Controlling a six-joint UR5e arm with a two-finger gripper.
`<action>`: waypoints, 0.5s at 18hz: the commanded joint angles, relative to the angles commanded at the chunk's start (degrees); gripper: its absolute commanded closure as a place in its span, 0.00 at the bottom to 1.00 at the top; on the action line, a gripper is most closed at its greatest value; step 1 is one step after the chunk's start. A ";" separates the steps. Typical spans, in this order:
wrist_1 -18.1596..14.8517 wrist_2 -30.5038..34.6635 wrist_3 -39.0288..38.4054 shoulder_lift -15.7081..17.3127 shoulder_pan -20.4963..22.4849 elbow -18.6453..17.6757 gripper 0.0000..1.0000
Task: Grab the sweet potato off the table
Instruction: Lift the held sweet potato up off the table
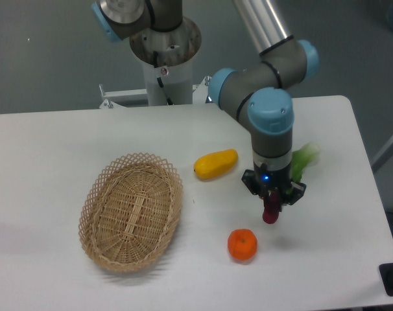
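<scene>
White table [67, 139]; arm vertical, fingers [272, 202] clamped on sweet potato [270, 212], pointing down.

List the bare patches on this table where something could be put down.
Free: the white table left of the oval wicker basket, and its front right corner beyond the round orange. Crowded: around the gripper holding the purple sweet potato, by yellow fruit and greens.

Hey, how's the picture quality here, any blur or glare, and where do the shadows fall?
Fixed camera view: soft, even light, no strong glare on the table. The basket casts a faint shadow at its lower edge, the orange a small one beneath it. The gripper and the sweet potato look slightly soft; the leafy green behind the arm is blurred.
</scene>
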 joint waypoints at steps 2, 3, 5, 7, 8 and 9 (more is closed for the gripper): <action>-3.70 -1.23 1.32 1.67 0.09 2.03 0.87; -5.28 -1.67 2.20 2.03 0.44 2.90 0.87; -9.06 -1.85 6.31 2.64 1.40 4.84 0.87; -13.19 -1.85 10.45 3.44 3.33 7.03 0.87; -14.52 -1.85 11.77 3.44 3.95 8.09 0.87; -15.49 -1.85 12.92 3.44 4.56 8.97 0.87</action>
